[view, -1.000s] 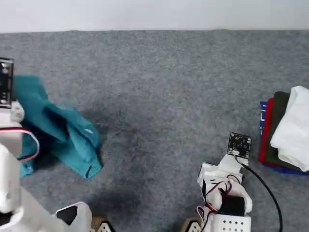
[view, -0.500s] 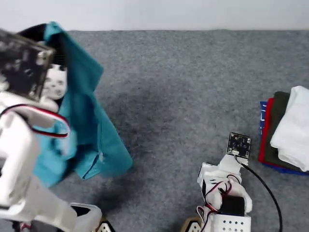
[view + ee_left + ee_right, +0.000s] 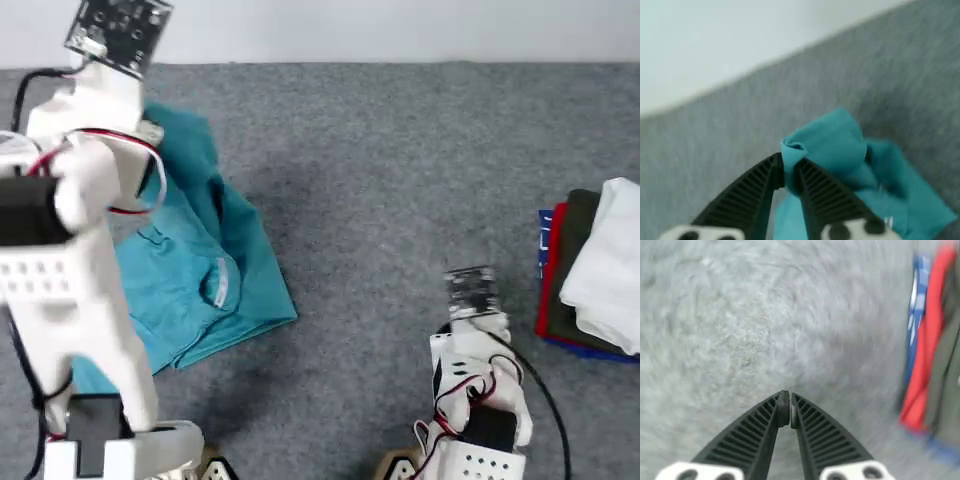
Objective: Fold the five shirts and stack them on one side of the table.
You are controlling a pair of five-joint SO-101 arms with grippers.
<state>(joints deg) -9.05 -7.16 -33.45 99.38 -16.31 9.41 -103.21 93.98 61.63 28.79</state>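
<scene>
Where the grey table [image 3: 400, 170] runs to its left side, entry one: teal shirt [image 3: 205, 280], unfolded and rumpled, partly spread on the surface beside and under the left arm [image 3: 75, 260].
State of the left gripper [image 3: 788, 167]: jaws narrow, pinching a raised fold of the teal shirt near the table's far edge.
Entry two: stack of folded shirts [image 3: 590, 270] at the table's right edge, blue lowest, then red, then a dark one, white on top.
State of the right gripper [image 3: 788, 401]: jaws pressed together, holding nothing, over bare grey surface.
Position of the right arm [image 3: 475, 400]: at the near edge, apart from the stack.
</scene>
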